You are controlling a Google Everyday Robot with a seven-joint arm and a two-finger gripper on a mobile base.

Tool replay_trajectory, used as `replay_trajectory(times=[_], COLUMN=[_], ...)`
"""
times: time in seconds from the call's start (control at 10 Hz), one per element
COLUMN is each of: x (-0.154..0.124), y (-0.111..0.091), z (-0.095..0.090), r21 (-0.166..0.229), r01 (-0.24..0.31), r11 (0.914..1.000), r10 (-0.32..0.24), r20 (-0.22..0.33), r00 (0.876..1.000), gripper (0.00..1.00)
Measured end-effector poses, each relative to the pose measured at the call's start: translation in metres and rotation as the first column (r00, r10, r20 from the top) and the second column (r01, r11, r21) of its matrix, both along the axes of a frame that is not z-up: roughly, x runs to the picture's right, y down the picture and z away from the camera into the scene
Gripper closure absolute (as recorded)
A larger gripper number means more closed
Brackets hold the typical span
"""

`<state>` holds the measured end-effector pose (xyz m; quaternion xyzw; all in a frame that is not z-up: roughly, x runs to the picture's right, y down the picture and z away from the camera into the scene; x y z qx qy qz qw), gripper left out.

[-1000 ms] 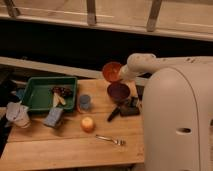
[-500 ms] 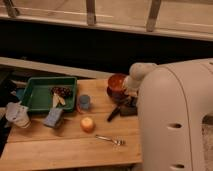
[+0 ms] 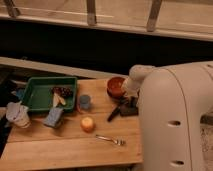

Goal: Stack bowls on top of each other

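Gripper (image 3: pixel 125 91): tucked behind the white arm, beside the orange-red bowl (image 3: pixel 116 86); we are unable to tell its hold. We are logging that bowl as lowered since a second ago, apparently nesting over the purple bowl, now hidden; stacking is nearing completion.

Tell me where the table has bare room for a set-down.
Bare wood runs along the near edge of the table, below the fork and orange ball. It is crowded at the right rear, where the tool sits by the orange-red bowl, and around the green tray and blue-grey cup.
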<state>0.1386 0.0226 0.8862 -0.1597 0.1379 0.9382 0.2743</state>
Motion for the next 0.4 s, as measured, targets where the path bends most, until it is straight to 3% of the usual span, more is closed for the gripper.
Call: replay_trajectory(times=[0.4], x=[0.0025], y=[0.0003], z=[-0.0002], r21=[0.000], r01=[-0.003], r11=[1.0000], r10=[0.003], r20=[-0.002], r00=[1.000], gripper=[0.48])
